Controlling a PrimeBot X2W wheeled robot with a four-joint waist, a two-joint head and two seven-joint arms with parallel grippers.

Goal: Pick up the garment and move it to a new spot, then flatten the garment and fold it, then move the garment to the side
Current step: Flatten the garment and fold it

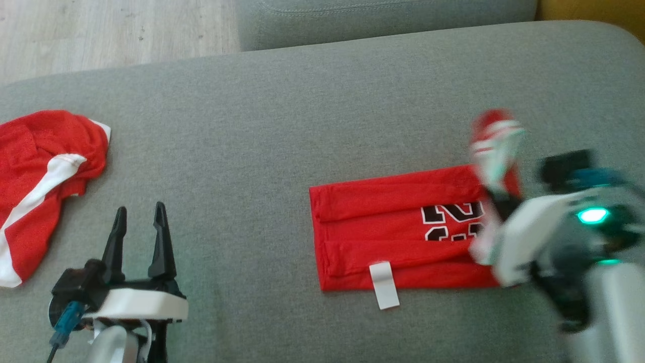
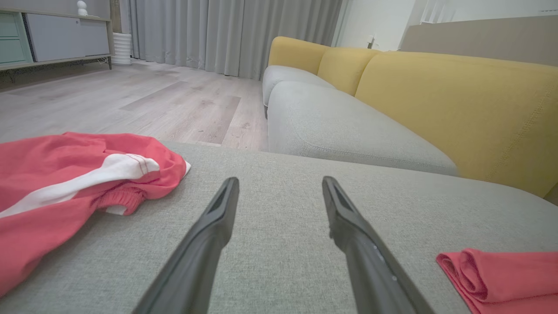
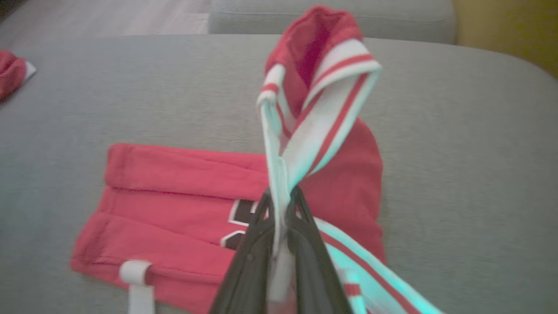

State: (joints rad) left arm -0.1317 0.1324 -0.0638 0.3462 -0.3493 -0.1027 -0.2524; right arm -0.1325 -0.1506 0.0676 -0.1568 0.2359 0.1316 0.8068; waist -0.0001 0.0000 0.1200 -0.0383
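The red jersey (image 1: 383, 227) lay partly folded on the grey sofa cushion (image 1: 302, 101), right of centre. The right gripper (image 3: 280, 196) was clamped on its white-and-red striped trim (image 3: 335, 83), which stood raised above the fabric. The left gripper (image 1: 138, 217) had its jaws apart, holding nothing, near a second red garment (image 1: 40, 181).
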